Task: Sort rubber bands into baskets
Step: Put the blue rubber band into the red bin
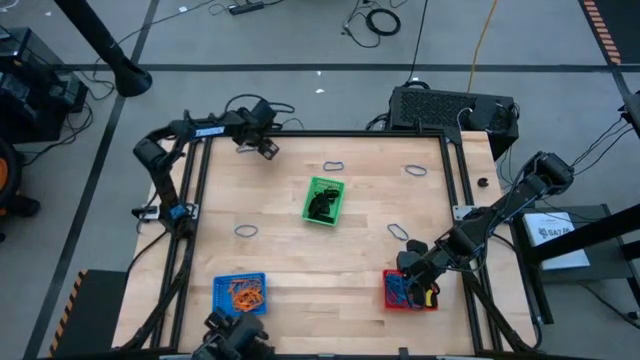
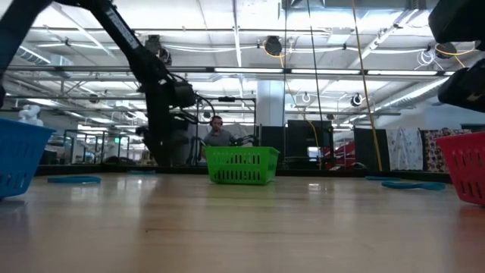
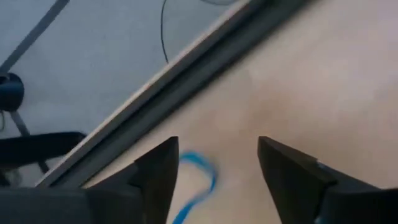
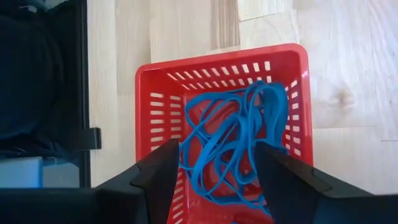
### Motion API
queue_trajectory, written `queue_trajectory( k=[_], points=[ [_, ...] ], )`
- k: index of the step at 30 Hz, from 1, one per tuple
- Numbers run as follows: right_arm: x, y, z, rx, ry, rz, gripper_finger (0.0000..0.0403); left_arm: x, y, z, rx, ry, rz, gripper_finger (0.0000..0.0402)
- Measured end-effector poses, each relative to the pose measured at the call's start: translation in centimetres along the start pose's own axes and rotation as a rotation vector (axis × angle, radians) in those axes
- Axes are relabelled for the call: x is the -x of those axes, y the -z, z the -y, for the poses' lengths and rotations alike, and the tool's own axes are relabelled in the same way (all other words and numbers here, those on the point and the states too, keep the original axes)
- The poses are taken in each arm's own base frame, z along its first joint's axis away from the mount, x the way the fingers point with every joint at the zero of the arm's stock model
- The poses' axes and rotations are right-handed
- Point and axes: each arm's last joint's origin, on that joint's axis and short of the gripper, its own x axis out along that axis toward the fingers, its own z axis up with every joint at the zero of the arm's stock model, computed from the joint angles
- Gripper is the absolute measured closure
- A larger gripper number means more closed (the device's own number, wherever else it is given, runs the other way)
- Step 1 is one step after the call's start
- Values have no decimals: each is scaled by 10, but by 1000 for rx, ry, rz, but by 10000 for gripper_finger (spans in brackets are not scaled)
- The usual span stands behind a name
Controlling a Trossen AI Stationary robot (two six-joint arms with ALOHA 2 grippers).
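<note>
Red plastic mesh basket (image 4: 224,124) sits near your right front corner of the wooden desk (image 1: 290,255), full of thin blue rubber bands (image 4: 233,146); your right gripper (image 4: 217,180) hangs over it, fingers spread and holding nothing; your left gripper (image 3: 217,177) is at the far left edge, fingers spread, a blue band (image 3: 196,186) lying between them on the wood; the green basket (image 1: 323,200) holds black bands mid-desk; the blue basket (image 1: 240,292) holds orange ones; loose bands (image 1: 333,166) lie scattered.
</note>
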Motion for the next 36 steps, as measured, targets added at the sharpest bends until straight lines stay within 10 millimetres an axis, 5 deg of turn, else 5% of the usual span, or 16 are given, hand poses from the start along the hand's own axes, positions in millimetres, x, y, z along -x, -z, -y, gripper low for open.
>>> queue_trajectory(
  k=[10,17,26,36],
  points=[
    [0,0,0,15,0,0,200,-36,6,-10,223,4,-95,128],
    [0,0,0,26,2,2,200,-32,5,-10,222,39,-78,127],
    [0,0,0,26,5,5,200,0,2,-20,327,-7,-41,127],
    [0,-1,1,30,36,36,200,-26,19,-25,415,-20,-103,128]
  ],
)
